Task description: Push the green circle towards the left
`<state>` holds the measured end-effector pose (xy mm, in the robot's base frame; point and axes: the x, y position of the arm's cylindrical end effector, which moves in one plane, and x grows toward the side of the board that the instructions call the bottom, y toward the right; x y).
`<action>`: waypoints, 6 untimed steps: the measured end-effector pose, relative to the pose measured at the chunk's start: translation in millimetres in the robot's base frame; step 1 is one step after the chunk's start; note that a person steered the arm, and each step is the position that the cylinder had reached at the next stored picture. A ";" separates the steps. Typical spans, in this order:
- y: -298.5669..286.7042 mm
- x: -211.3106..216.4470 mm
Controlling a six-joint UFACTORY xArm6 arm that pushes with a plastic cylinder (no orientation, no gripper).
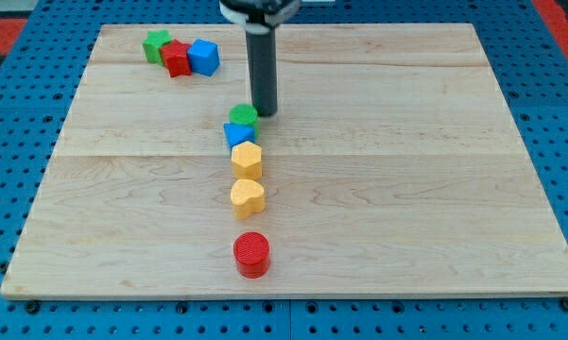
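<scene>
Currently my tip (265,113), a bare rod with no jaws to open or close, sits just right of the green circle (243,115). Risk: a leftward push drags the touching blue block (237,133) along.

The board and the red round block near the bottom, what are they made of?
The board looks like pale unpainted wood: grain lines and plank seams show. The red cylinder looks like matte plastic, evenly coloured, with fine ridges on top; possibly printed, though I can't be sure.
</scene>
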<state>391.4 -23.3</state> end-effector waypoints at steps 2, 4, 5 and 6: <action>-5.6 54.6; -24.6 53.2; -4.2 47.9; -13.8 22.4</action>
